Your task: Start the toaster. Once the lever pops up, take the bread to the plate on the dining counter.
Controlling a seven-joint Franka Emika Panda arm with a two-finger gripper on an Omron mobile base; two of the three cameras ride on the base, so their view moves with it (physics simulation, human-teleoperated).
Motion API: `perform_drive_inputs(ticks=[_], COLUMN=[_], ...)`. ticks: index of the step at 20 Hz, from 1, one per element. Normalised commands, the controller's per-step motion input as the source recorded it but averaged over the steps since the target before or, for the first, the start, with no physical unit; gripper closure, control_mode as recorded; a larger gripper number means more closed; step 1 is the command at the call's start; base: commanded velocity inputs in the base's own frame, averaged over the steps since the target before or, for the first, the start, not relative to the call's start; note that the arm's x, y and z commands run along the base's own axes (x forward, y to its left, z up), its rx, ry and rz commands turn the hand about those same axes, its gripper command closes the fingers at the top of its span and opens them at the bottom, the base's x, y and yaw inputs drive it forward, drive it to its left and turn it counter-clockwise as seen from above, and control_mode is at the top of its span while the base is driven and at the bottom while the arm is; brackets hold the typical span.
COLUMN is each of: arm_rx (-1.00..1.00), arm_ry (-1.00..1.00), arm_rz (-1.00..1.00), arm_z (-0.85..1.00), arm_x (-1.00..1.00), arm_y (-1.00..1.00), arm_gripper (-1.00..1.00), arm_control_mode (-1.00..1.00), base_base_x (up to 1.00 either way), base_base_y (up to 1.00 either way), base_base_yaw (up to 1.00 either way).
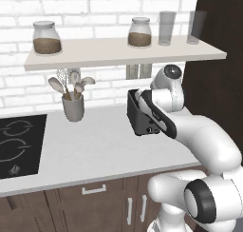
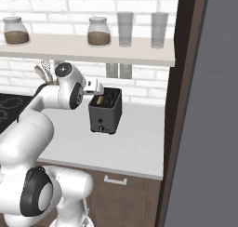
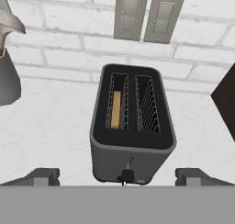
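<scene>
The toaster (image 3: pixel 132 126) sits at the centre of the hand view, a dark boxy two-slot body standing upright on the pale worktop (image 3: pixel 50 126), with its dark lever (image 3: pixel 127 175) low on the near face at the bottom centre of the frame. The bread (image 3: pixel 116 109) stands on edge in the left-hand slot, its tan top edge showing between the wires, while the right-hand slot holds nothing but its wire guides. The gripper (image 3: pixel 118 176) hovers over the near end of the toaster, released and spread wide, its two dark fingertips (image 3: pixel 43 176) low in the frame to either side of the toaster and touching nothing. In the right base view the toaster (image 2: pixel 105 110) stands in the middle of the frame on the worktop, with the arm's white hand reaching to it from the left; in the left base view the toaster (image 1: pixel 141 117) lies right of centre, partly behind the arm. Behind it on the white brick wall are two grey outlet plates (image 3: pixel 146 14), at the top of the hand view. A grey utensil cup (image 1: pixel 73 106) with wooden spoons stands left of centre in the left base view, well apart from the toaster, and a black hob (image 1: pixel 19 144) fills the lower left. Above, a shelf (image 1: pixel 118 53) carries two jars (image 1: pixel 46 37) and two glasses (image 1: pixel 167 28).
</scene>
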Motion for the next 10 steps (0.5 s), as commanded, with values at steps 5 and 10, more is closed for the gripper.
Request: perform_drive_inputs(ticks=[5, 10], arm_rx=[0.0, 0.0], arm_ry=[0.0, 0.0], arm_rz=[0.0, 0.0], arm_z=[0.0, 0.0], arm_x=[0.0, 0.0], arm_y=[0.0, 0.0], arm_gripper=[-1.0, -1.0], arm_control_mode=[-1.0, -1.0], base_base_x=[0.0, 0.0], base_base_y=[0.0, 0.0], base_base_yaw=[0.0, 0.0])
